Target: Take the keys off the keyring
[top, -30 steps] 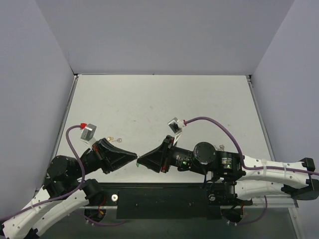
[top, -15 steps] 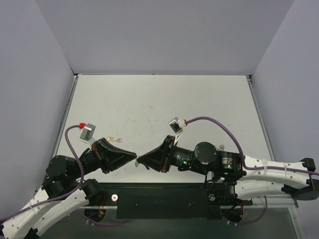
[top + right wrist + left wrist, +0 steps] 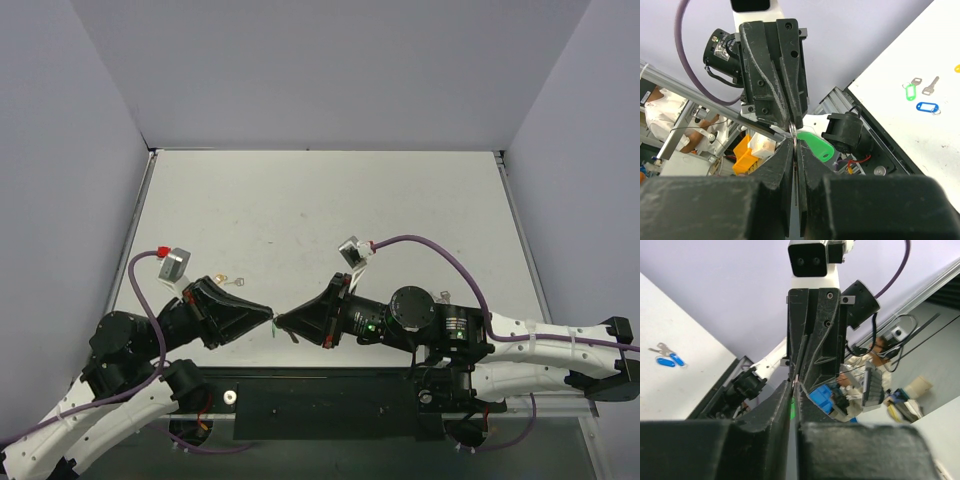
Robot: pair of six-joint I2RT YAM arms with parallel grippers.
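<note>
Keyring (image 3: 815, 143) between left claw (image 3: 270, 318) and right claw (image 3: 282, 322)

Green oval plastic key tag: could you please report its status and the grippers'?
Left gripper, right gripper both shut, tip to tip. Green oval plastic key tag hangs at the pinch, aloft; small silver key not discernible. Nothing in the way.

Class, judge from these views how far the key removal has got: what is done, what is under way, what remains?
Done: the keyring is picked up and hangs in the air. In hand: the left gripper and right gripper meet tip to tip, both shut at its metal end. Left: no freed key shows near them. The keys are hidden at the pinch, so separation looks unfinished.
</note>
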